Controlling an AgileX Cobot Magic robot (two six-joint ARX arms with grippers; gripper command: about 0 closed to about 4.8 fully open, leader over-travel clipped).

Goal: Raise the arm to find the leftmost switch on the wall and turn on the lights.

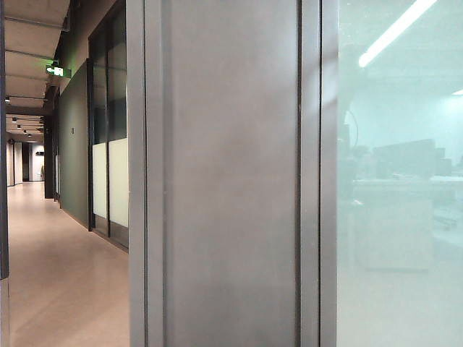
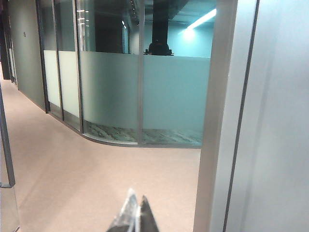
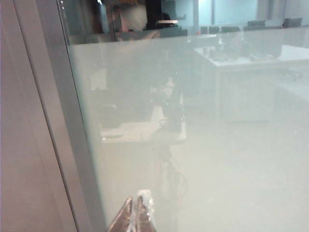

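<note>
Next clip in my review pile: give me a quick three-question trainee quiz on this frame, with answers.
1. True or false: a wall switch shows in the exterior view.
2. How do the fingers of the left claw and right claw stand?
3. What does the right claw face? A) frosted glass panel B) open doorway C) shelf

Key:
1. False: only a grey wall panel, glass and a corridor floor show.
2. Both closed, tips together, holding nothing.
3. A
</note>
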